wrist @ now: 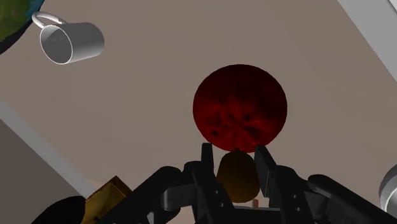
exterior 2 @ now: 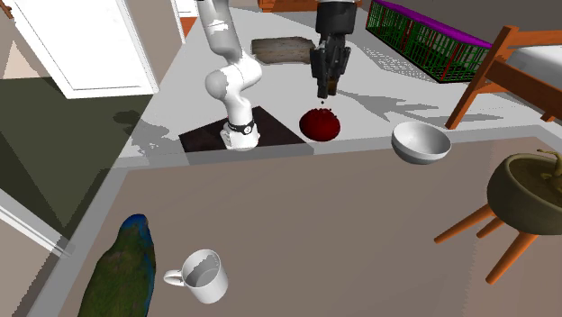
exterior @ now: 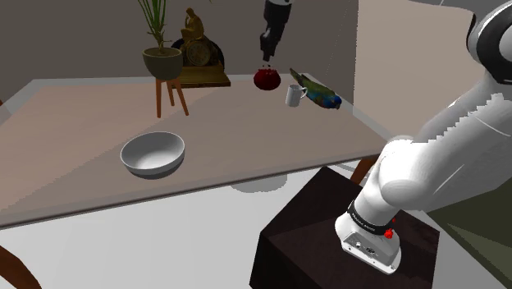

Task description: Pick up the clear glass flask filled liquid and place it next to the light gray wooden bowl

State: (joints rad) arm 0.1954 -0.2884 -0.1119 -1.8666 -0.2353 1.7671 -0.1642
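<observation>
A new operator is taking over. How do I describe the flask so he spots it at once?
On the tan table, look at the end with the white mug and the parrot figure. Beside the mug, with the black gripper clasping its neck, is the flask: the only round, dark red thing there.

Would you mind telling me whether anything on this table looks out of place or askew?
The green and blue parrot figure seems to lie flat beside the white mug rather than stand; nothing else looks odd.

flask [wrist: 240, 108] neck — partly hidden by jaws | bowl [wrist: 390, 184] — edge-cut, wrist view
</observation>
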